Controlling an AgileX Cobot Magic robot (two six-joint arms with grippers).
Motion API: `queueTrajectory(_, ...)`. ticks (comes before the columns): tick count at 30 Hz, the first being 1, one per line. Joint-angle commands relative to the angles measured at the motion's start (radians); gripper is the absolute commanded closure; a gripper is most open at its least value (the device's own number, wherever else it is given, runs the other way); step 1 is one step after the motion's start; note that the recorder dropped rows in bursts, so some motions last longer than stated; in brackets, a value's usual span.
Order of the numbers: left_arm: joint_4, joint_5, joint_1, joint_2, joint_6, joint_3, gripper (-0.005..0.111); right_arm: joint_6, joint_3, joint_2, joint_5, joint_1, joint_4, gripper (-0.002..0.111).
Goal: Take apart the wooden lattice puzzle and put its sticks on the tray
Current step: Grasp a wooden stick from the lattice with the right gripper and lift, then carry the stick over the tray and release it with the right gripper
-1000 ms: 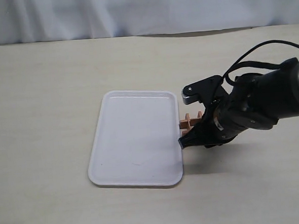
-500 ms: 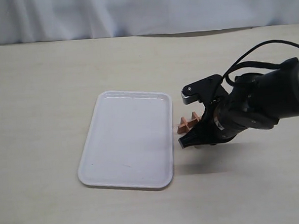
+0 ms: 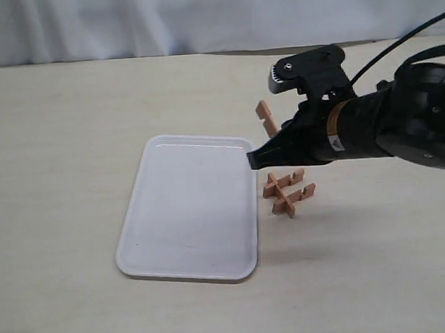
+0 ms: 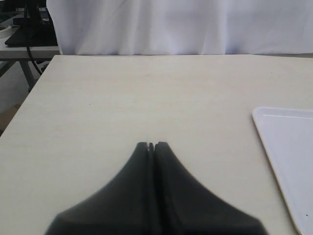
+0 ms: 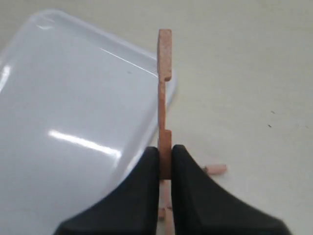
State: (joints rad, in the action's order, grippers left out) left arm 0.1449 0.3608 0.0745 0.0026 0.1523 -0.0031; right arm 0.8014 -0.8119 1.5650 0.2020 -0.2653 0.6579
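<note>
There's the right gripper [image 5: 165, 160], pinched tight on one stick [image 5: 165, 88], whose lower end is swallowed between the pads. In the exterior view only the stick's notched tip peeks past the black finger. The rest of the wooden lattice puzzle [image 3: 288, 193] lies on the table [image 3: 70, 145], just right of the tray [image 3: 188, 214], not on it. The left gripper [image 4: 151, 146] is empty, jaws pressed together, over pale wood-grain. A white curtain [image 3: 198, 17] hangs at the far edge. The tray is glossy white with rounded corners; the wood is flat and reddish-brown.
</note>
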Motion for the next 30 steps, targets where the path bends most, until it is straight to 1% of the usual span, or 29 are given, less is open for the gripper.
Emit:
queueTrajectory(1,0.0,-0.006,0.008,-0.003,-0.002,0.003,0.107,-0.022,-0.001,0.049,-0.202,-0.098,-0.008,0.104)
queueTrajectory(3,0.0,-0.006,0.008,-0.003,-0.002,0.003,0.107,-0.036,-0.009,0.101,-0.287,-0.127,-0.008,0.104)
queueTrajectory(7,0.0,-0.006,0.008,-0.003,-0.002,0.003,0.107,0.018,-0.067,0.238,-0.278,-0.169,-0.008,0.104)
queueTrajectory(10,0.0,-0.006,0.008,-0.003,-0.002,0.003,0.107,0.018,-0.083,0.284,-0.287,-0.207,-0.003,0.104)
queueTrajectory(12,0.0,-0.006,0.008,-0.003,-0.002,0.003,0.107,0.024,-0.083,0.286,-0.289,-0.215,0.031,0.104)
queueTrajectory(14,0.0,-0.006,0.008,-0.003,-0.002,0.003,0.107,0.024,-0.083,0.286,-0.254,-0.217,0.1,0.104)
queueTrajectory(15,0.0,-0.006,0.008,-0.003,-0.002,0.003,0.107,0.021,-0.091,0.286,-0.202,-0.217,0.159,0.104)
queueTrajectory(16,0.0,-0.006,0.008,-0.003,-0.002,0.003,0.107,0.019,-0.099,0.287,-0.143,-0.219,0.179,0.104)
queueTrajectory(18,0.0,-0.006,0.008,-0.003,-0.002,0.003,0.107,-0.039,-0.118,0.287,-0.047,-0.221,0.161,0.104)
queueTrajectory(19,0.0,-0.006,0.008,-0.003,-0.002,0.003,0.107,-0.111,-0.13,0.287,-0.001,-0.221,0.115,0.104)
queueTrajectory(20,0.0,-0.006,0.008,-0.003,-0.002,0.003,0.107,-0.339,-0.168,0.287,0.094,-0.221,-0.045,0.104)
queueTrajectory(21,0.0,-0.006,0.008,-0.003,-0.002,0.003,0.107,-0.591,-0.227,0.289,0.217,-0.221,-0.254,0.104)
queueTrajectory(23,0.0,-0.006,0.008,-0.003,-0.002,0.003,0.107,-0.855,-0.291,0.293,0.334,-0.211,-0.448,0.104)
queueTrajectory(25,0.0,-0.006,0.008,-0.003,-0.002,0.003,0.107,-1.062,-0.347,0.293,0.417,-0.187,-0.673,0.104)
queueTrajectory(26,0.0,-0.006,0.008,-0.003,-0.002,0.003,0.107,-1.214,-0.374,0.293,0.45,-0.161,-0.883,0.104)
queueTrajectory(27,0.0,-0.006,0.008,-0.003,-0.002,0.003,0.107,-1.298,-0.38,0.293,0.456,-0.149,-0.997,0.104)
queueTrajectory(28,0.0,-0.006,0.008,-0.003,-0.002,0.003,0.107,-1.438,-0.381,0.304,0.469,-0.136,-1.189,0.104)
queueTrajectory(30,0.0,-0.006,0.008,-0.003,-0.002,0.003,0.107,-1.528,-0.381,0.338,0.499,-0.131,-1.324,0.104)
